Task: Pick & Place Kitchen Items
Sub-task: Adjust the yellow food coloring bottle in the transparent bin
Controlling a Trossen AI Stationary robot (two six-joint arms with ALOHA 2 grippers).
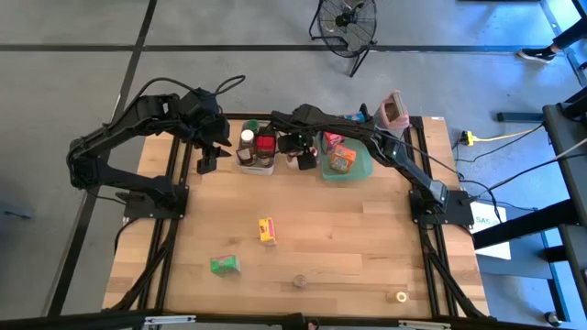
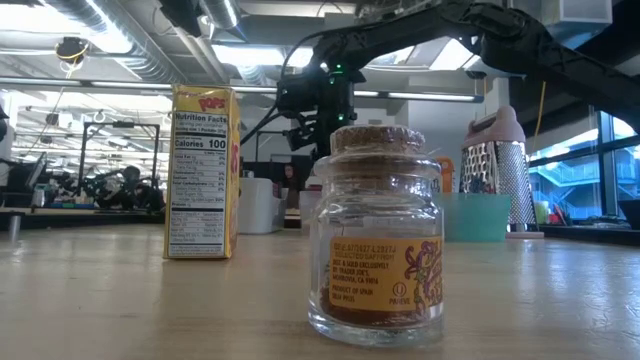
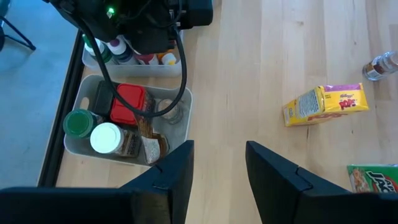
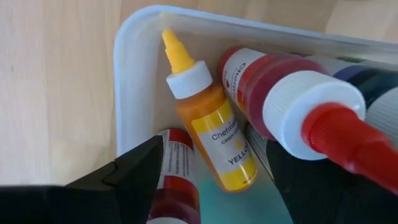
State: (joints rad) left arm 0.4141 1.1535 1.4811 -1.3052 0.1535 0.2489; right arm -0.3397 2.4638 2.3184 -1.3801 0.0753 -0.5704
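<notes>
My right gripper point(image 4: 211, 186) points down into a clear tub point(image 4: 127, 93) at the table's far side. It is open, and its fingers stand on either side of the lower end of a small yellow bottle point(image 4: 208, 124). The bottle lies on the tub's floor beside red-capped bottles point(image 4: 292, 112). In the high view the right gripper point(image 1: 298, 151) hangs over this tub. My left gripper point(image 3: 219, 180) is open with nothing between its fingers, held above the table's far left point(image 1: 206, 160). A yellow box point(image 1: 267, 230), a green box point(image 1: 223, 265) and a cork-lidded jar point(image 2: 378, 240) rest on the wood.
A second clear tub point(image 3: 124, 121) with jars stands left of the first. A green tray point(image 1: 347, 165) with boxes lies to the right, and a metal grater point(image 2: 497, 165) stands behind it. A small round item point(image 1: 400, 296) lies near the front right edge.
</notes>
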